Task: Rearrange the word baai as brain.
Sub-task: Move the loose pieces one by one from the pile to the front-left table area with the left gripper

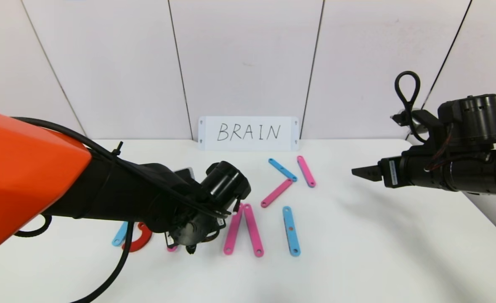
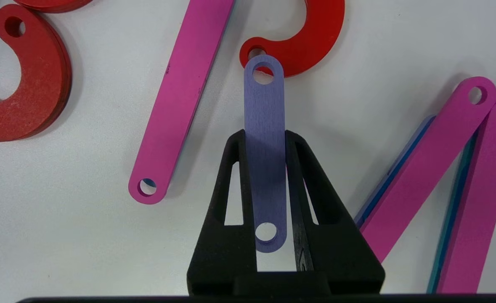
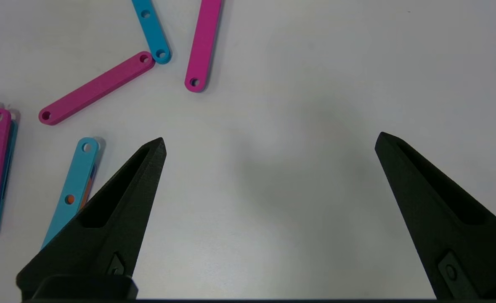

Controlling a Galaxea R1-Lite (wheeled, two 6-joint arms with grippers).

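My left gripper [image 2: 265,134] is shut on a purple strip [image 2: 263,105], low over the table's front left [image 1: 189,246]. The strip's far end overlaps the tip of a red arc [image 2: 315,38]. A pink strip [image 2: 180,97] lies beside it, and a second red arc [image 2: 37,97] lies farther off. Two pink strips [image 1: 234,230] [image 1: 253,229] lean together like an A without a crossbar. A light-blue strip [image 1: 291,230] lies upright to their right. My right gripper [image 1: 357,171] is open and empty, held above the table's right side [image 3: 269,141].
A white card handwritten BRAIN [image 1: 248,133] stands against the back wall. A pink strip [image 1: 277,192], a light-blue strip [image 1: 282,169] and another pink strip [image 1: 306,171] lie loose behind the row. A red arc [image 1: 140,242] and a light-blue strip [image 1: 120,234] show under my left arm.
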